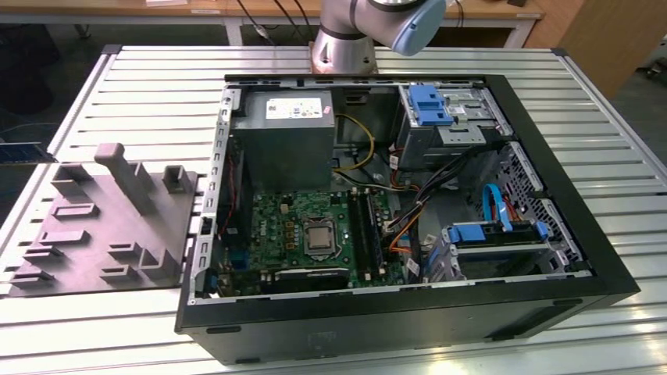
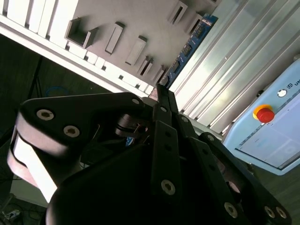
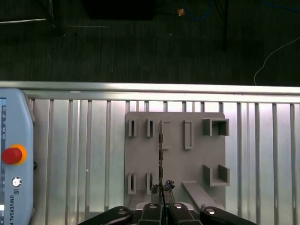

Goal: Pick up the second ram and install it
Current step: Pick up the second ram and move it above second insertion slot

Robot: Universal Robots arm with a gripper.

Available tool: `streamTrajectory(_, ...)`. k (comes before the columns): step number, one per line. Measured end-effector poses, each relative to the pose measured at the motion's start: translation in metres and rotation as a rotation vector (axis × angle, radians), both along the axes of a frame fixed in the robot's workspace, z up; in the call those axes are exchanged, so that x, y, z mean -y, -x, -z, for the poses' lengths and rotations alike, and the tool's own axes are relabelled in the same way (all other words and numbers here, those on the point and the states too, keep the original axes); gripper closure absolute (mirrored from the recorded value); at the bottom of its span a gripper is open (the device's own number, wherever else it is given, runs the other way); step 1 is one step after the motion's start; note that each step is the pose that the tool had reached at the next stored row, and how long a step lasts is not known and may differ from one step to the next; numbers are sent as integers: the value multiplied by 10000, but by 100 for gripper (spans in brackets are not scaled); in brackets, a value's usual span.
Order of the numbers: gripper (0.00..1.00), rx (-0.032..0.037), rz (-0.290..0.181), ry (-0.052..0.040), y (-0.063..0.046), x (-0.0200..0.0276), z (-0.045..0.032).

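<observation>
The gripper [image 3: 162, 191] is clamped on one end of the second ram [image 3: 161, 150], held edge-on above the grey tray [image 3: 140, 157]; pickup looks done, carrying is in hand; seating it should call for squaring it over a free motherboard slot [image 1: 365, 223].

second ram [image 2: 193, 41] in my claw [image 3: 161, 188], over moulded tray [image 3: 176, 159] | exterior view: tray on table [image 1: 156, 86], 9 o'clock of computer case [image 1: 417, 320]

A white label [image 1: 298, 108] sits on the grey power supply [image 1: 279, 152], on the far side of the case; its print is too small to read. In the first wrist view, the pale blue pendant [image 3: 16, 117] on the surface carries lettering below its red button [image 3: 12, 154], cut off at the edge. Markings on the second ram [image 2: 190, 47] are too small to tell.
</observation>
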State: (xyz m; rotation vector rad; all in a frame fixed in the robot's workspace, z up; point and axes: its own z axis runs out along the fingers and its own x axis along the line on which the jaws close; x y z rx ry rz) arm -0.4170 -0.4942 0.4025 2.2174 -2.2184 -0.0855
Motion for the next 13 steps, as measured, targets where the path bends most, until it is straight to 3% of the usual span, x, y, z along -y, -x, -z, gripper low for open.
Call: streamTrajectory(13, 89, 1, 1, -10, -275, 0, 2)
